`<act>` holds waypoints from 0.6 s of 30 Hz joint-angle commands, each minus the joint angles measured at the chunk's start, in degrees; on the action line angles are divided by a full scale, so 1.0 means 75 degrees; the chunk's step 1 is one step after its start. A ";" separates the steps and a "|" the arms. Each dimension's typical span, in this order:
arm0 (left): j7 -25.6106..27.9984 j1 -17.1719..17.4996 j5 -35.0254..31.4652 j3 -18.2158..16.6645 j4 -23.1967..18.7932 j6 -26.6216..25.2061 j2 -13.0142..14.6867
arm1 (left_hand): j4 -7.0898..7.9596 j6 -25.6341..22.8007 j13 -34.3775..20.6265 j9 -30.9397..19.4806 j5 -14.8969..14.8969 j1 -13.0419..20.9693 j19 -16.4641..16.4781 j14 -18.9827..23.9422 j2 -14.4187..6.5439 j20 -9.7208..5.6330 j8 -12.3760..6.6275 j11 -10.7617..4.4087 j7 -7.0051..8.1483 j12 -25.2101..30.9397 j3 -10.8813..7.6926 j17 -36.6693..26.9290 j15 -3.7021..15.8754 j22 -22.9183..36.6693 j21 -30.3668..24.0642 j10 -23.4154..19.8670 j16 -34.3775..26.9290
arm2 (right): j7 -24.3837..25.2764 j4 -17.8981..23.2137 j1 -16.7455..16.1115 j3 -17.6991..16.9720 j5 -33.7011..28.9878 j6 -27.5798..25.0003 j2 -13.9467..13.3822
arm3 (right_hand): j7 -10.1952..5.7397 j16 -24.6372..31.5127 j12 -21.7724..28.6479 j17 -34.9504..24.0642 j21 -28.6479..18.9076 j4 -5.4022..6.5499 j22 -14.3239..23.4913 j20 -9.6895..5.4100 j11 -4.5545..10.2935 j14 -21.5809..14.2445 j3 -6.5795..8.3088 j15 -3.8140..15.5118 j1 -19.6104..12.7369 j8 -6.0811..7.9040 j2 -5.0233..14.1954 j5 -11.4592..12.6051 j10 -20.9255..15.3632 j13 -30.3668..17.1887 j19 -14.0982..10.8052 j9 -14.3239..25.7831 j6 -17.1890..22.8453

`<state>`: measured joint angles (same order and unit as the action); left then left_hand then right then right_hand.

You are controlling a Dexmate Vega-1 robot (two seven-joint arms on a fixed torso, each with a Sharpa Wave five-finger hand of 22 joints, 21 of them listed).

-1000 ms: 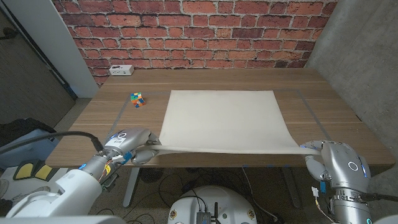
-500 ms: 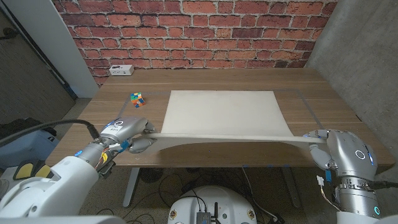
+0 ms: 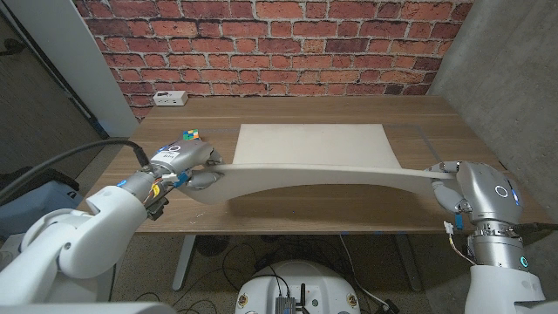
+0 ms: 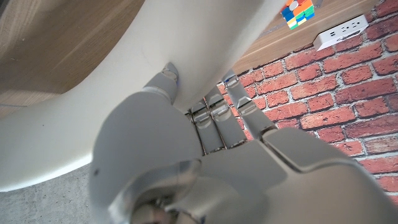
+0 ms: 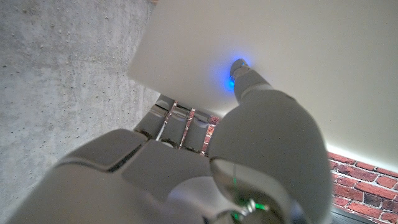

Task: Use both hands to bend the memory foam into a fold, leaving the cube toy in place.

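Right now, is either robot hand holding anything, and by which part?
Both hold the memory foam: the left robot hand grips its near left corner, the right robot hand its near right corner.

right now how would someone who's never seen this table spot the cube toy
Start at the wooden table, near the brick wall. The cube toy sits just beyond the left hand, beside the lifted memory foam. It is the only small multicoloured block.
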<state>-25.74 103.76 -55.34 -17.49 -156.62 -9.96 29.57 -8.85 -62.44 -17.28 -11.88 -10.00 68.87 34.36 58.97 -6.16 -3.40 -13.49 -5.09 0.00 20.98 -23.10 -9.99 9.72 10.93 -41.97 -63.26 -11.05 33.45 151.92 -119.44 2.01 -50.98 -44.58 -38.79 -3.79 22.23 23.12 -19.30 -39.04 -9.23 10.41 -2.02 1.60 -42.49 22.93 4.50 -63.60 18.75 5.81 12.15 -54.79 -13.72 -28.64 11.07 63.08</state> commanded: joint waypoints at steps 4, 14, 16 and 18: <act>-0.0786 -0.1110 0.0398 0.0228 0.0267 -0.0312 0.0582 | -0.0007 -0.0020 -0.0142 -0.0044 -0.0037 0.0089 -0.0069 0.0052 -0.0137 -0.0446 -0.0011 -0.0499 -0.0055 0.0015 -0.0014 -0.0016 0.0460 -0.0008 -0.0051 -0.0448 0.0005 | -0.1150 -0.0048 0.0678 -0.0486 -0.0262 0.0373 0.0431 | 0.0410 -0.0048 0.0103 -0.0017 -0.0044 0.0012 0.0006 -0.0022 -0.0035 -0.0055 0.0053 0.1057 -0.0087 -0.0019 0.0005 0.0042 -0.0164 -0.0061 0.0036 0.0045 0.0407; -0.1054 -0.1662 0.0697 0.0308 0.0362 -0.0626 0.0989 | -0.0004 -0.0023 -0.0191 -0.0054 -0.0045 0.0090 -0.0067 0.0052 -0.0158 -0.0440 0.0000 -0.0555 -0.0069 0.0002 -0.0027 -0.0014 0.0463 -0.0013 -0.0085 -0.0427 0.0007 | -0.1965 0.0014 0.1042 -0.0571 -0.0590 0.0244 0.0572 | 0.0443 -0.0134 0.0137 0.0029 -0.0052 0.0018 0.0002 -0.0014 -0.0069 -0.0068 0.0102 0.1030 -0.0091 -0.0010 0.0019 0.0079 -0.0211 -0.0095 0.0039 0.0093 0.0432; -0.1091 -0.1761 0.0671 0.0355 0.0366 -0.0721 0.1079 | 0.0016 -0.0012 -0.0208 -0.0058 -0.0046 0.0067 -0.0068 0.0055 -0.0170 -0.0436 0.0008 -0.0560 -0.0082 -0.0002 -0.0027 -0.0011 0.0434 -0.0014 -0.0097 -0.0419 0.0009 | -0.2192 0.0035 0.1104 -0.0632 -0.0610 0.0221 0.0567 | 0.0449 -0.0163 0.0159 0.0047 -0.0055 0.0012 0.0001 -0.0009 -0.0089 -0.0073 0.0118 0.1032 -0.0096 -0.0007 0.0011 0.0091 -0.0255 -0.0104 0.0037 0.0107 0.0435; -0.1138 -0.1904 0.0675 0.0406 0.0398 -0.0813 0.1180 | 0.0014 -0.0021 -0.0217 -0.0059 -0.0048 0.0067 -0.0066 0.0056 -0.0170 -0.0435 0.0007 -0.0550 -0.0079 0.0000 -0.0030 -0.0009 0.0438 -0.0015 -0.0104 -0.0427 0.0010 | -0.2389 0.0041 0.1190 -0.0682 -0.0625 0.0208 0.0566 | 0.0447 -0.0186 0.0170 0.0062 -0.0055 0.0014 0.0000 -0.0001 -0.0100 -0.0085 0.0130 0.1024 -0.0088 -0.0004 0.0003 0.0102 -0.0272 -0.0113 0.0041 0.0119 0.0440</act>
<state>-31.88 94.22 -51.46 -15.69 -154.45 -13.02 34.98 -8.78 -62.42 -18.79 -12.18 -9.88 68.87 34.05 58.97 -6.16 -3.08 -12.99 -5.65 -0.01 20.74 -23.01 -9.97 9.72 10.65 -42.39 -62.70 -11.05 22.52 151.73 -113.64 -1.73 -53.73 -42.38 -35.50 -3.79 21.15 23.96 -18.86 -39.04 -9.23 10.41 -2.03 0.82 -42.48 23.45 4.50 -63.59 18.52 5.80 12.53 -56.21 -14.26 -28.65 11.68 63.07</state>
